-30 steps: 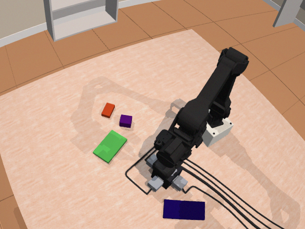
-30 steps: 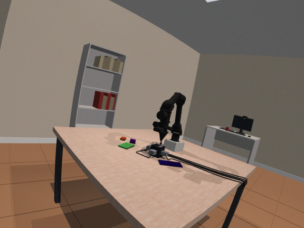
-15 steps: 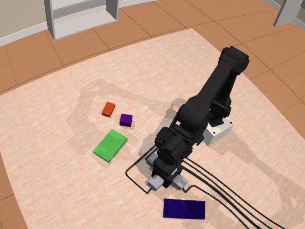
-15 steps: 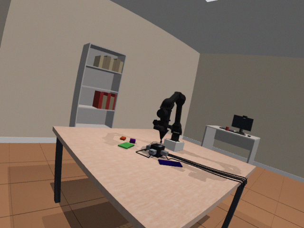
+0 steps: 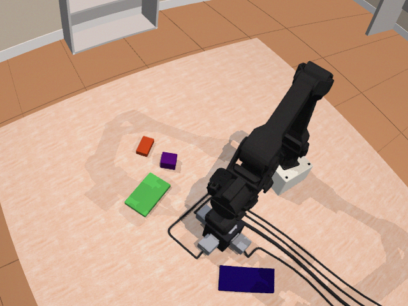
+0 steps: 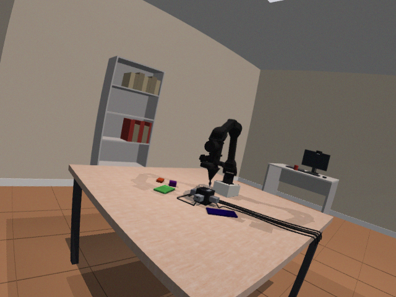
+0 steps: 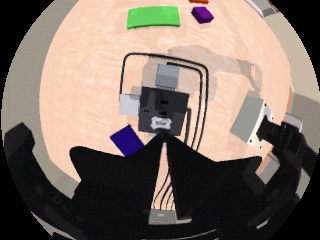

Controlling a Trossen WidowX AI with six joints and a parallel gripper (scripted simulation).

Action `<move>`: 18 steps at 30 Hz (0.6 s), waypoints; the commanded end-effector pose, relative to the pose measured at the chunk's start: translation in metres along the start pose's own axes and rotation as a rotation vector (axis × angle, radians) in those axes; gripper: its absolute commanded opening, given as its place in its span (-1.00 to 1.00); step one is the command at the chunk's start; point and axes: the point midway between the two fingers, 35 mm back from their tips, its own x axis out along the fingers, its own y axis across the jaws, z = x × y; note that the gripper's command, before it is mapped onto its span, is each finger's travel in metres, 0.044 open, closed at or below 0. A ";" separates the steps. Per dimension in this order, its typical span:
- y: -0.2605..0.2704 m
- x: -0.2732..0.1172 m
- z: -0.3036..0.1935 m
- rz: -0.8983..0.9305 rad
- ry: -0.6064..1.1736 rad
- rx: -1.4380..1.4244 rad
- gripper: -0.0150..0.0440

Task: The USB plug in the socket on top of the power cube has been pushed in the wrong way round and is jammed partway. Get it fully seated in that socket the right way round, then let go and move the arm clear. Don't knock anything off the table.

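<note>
The table (image 5: 184, 82) (image 6: 159, 223) (image 7: 75, 90) carries everything, and the black arm (image 5: 286, 111) (image 6: 232, 150) (image 7: 296, 145) arches from its pale base box (image 5: 293, 179) (image 6: 225, 189) (image 7: 250, 117) towards the power cube (image 5: 222, 243) (image 6: 202, 193) (image 7: 150, 97), its gripper (image 5: 227, 227) (image 6: 210, 185) (image 7: 164, 136) pointing down at the top face; dark cables (image 5: 283, 248) (image 6: 271, 218) (image 7: 207, 100) trail around and away from the cube, so any swing of the wrist wants to stay high and narrow, lest it drag one; the blue slab (image 5: 245, 279) (image 6: 221, 212) (image 7: 127, 141) and green slab (image 5: 147, 194) (image 6: 164, 189) (image 7: 153, 17) lie flat to either side, out of the working spot, as do the smaller purple block (image 5: 168, 160) (image 6: 172, 183) (image 7: 202, 15) and red block (image 5: 145, 145) (image 6: 159, 180) (image 7: 198, 1); grey connectors (image 5: 208, 243) (image 6: 198, 198) (image 7: 129, 104) stick out from the cube's sides and need leaving alone; a small pale piece (image 5: 233, 229) (image 6: 208, 190) (image 7: 161, 123) shows on top by the fingertips, perhaps the socket's surround; the claw is pinching something thin, by my judgement the USB plug (image 6: 210, 184) (image 7: 164, 135), which seems to sit just above the cube's top, though its metal end and which way round it faces cannot be made out; the step looks like the turn and re-entry: keep the pinch firm, settle the half turn before lowering, centre over the slot, hold the plug upright, press straight down gently, back off if it binds, and open only once it is fully home
</note>
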 end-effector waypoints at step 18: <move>-0.001 0.001 0.000 -0.003 0.001 -0.502 -0.49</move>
